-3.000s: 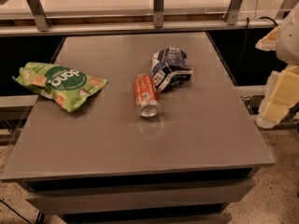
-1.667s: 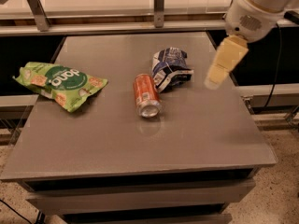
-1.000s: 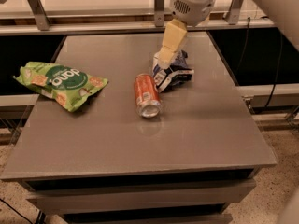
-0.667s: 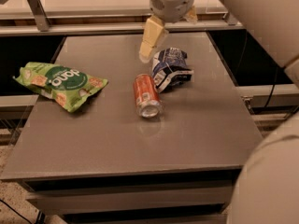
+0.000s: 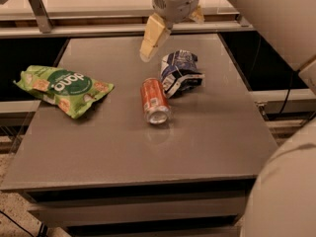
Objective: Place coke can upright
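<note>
The coke can (image 5: 154, 100) lies on its side near the middle of the grey table (image 5: 123, 152), with its silver end towards the front edge. My gripper (image 5: 172, 33) hangs over the back of the table, above and just behind the can. Its cream fingers (image 5: 152, 36) are spread apart and hold nothing. The gripper is not touching the can.
A blue-and-white snack bag (image 5: 178, 72) lies right beside the can, on its right and slightly behind. A green chip bag (image 5: 63, 88) lies on the table's left side. A rail and shelf run along the back. My arm fills the right side of the view.
My arm has swung in from the right and moved left across the back of the table. The gripper now hangs above the can. The can and both bags have not moved.
</note>
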`<action>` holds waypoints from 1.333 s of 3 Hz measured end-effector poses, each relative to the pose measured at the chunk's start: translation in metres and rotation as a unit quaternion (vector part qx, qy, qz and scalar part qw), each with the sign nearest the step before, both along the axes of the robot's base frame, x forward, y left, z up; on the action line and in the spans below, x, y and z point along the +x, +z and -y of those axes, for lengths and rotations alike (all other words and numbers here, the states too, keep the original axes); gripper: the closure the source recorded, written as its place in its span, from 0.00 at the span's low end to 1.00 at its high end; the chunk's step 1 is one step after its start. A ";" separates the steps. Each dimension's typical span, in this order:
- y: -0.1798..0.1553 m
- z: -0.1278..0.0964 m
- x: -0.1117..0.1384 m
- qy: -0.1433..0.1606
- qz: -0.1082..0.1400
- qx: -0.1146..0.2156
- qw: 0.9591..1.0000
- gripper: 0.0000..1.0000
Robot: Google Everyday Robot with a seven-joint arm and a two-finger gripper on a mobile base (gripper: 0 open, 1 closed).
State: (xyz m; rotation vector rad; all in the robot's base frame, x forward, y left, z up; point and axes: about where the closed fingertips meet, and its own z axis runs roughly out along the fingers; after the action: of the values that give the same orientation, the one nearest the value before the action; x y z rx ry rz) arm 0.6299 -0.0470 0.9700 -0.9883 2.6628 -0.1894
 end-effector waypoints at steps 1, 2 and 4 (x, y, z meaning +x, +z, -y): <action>-0.010 -0.006 -0.010 -0.035 -0.024 0.013 0.999 0.00; -0.017 -0.017 -0.021 -0.106 -0.043 0.016 0.993 0.00; -0.027 -0.038 -0.040 -0.217 -0.066 0.041 0.973 0.00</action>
State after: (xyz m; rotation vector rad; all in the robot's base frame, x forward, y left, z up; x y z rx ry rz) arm 0.5896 -0.0093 0.9425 -0.3928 2.9496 -0.1063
